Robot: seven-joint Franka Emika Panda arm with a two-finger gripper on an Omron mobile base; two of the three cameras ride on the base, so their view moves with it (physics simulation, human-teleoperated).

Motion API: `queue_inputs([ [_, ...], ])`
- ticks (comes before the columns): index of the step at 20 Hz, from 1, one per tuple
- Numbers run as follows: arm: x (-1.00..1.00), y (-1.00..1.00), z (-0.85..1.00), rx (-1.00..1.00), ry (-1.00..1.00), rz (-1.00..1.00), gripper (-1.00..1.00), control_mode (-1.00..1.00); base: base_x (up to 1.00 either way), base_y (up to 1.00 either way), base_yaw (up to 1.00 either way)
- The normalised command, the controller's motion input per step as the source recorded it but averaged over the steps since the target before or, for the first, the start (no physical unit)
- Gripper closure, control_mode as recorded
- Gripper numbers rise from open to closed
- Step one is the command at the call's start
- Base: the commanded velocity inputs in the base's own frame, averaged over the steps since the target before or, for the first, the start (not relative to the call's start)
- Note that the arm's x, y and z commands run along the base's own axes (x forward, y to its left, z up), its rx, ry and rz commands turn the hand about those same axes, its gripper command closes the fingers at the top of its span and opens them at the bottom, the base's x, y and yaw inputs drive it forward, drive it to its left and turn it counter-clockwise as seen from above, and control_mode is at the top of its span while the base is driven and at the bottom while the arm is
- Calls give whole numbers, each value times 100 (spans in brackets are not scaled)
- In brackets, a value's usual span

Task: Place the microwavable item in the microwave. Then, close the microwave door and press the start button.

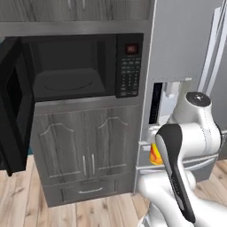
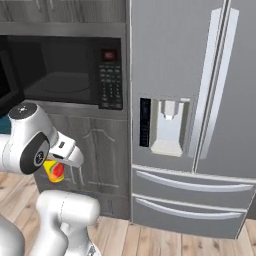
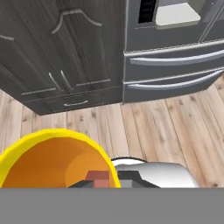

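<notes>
Yellow cup (image 3: 52, 159) gripped in closed fingers, held low; microwave (image 1: 84, 66) door (image 1: 13, 106) open, cavity empty. Left: place, close, start.

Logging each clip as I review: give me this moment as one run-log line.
gripper: shut on yellow cup | cup: held low, before cabinet | microwave: empty | door: open | next: lift cup inside

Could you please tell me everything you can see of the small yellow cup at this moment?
The yellow cup is small, with a bright yellow rim and a red-orange mark on its side. In the hand view its open mouth faces the camera, showing an orange inside. It is off the floor at the arm's end, in front of the grey lower cabinets; the jaws are shut on it.
</notes>
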Motion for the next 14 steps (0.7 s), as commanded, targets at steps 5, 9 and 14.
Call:
queue_inputs([
  [5,0,0,0,0,0,0,100,100,26,26,0],
  [9,0,0,0,0,0,0,100,100,40,29,0],
  [14,0,0,0,0,0,0,100,100,60,56,0],
])
